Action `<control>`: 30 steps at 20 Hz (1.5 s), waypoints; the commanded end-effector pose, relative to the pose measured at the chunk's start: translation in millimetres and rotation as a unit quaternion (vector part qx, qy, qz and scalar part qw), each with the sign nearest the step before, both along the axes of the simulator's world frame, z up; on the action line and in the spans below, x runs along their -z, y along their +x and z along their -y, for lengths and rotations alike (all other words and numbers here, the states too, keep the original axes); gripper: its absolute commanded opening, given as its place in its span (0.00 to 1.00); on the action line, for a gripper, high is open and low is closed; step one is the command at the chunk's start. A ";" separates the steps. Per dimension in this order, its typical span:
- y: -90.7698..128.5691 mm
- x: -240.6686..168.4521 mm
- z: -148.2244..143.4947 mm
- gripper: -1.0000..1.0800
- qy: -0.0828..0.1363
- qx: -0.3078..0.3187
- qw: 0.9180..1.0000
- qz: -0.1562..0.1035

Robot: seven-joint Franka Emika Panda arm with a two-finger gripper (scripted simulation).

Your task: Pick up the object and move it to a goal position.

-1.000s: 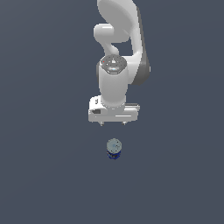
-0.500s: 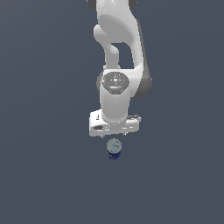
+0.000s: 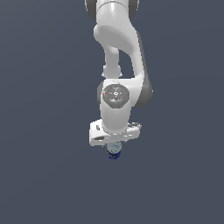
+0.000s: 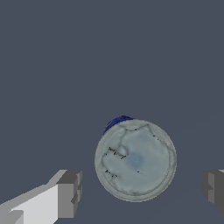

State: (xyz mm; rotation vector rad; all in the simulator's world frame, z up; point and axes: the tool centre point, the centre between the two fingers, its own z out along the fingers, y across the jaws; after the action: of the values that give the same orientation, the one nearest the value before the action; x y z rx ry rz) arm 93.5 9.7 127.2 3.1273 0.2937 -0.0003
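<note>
- The can (image 4: pixel 135 160) stands upright on the plain dark grey tabletop (image 3: pixel 43 175), and my wrist view looks straight down on its pale grey-silver round top. A sliver of its dark blue label shows at one edge.
- In the exterior view most of the can (image 3: pixel 114 151) shows beneath my hand, including most of its pale top; only the top's far edge is hidden behind the hand's white body.
- My gripper (image 4: pixel 140 189) is spread wide and holds nothing. One finger (image 4: pixel 70 194) sits off one side of the can and the other (image 4: pixel 213 186) off the opposite side, both clear of it with bare tabletop showing in each gap.
- The can looks roughly centred between the fingers, though a little nearer one than the other.
- I judge this to be the approach step: I am poised over the can, not yet gripping it.
- How high my fingertips sit against the can's side I cannot tell.
- Next I would need to lower until the fingers bracket the label, close evenly on it, then lift and carry it off.
- No goal marker is visible in either view.
</note>
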 end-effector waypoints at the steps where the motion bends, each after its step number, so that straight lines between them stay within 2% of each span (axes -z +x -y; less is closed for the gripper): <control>1: 3.2 2.0 -0.2 0.96 0.000 -0.004 1.000 0.000; 8: 3.4 6.7 0.0 0.96 0.000 -0.004 1.000 0.000; 18: 2.7 52.1 0.1 0.96 0.000 -0.005 1.000 0.000; 24: 4.3 52.9 -0.3 0.96 0.000 -0.005 1.000 0.000; 25: 4.3 52.9 -0.3 0.00 0.000 -0.005 1.000 0.000; 30: 4.3 52.9 -0.3 0.00 0.000 -0.005 1.000 0.000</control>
State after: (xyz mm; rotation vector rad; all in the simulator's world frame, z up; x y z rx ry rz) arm 97.2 9.8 73.4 3.1264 0.3098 -0.0028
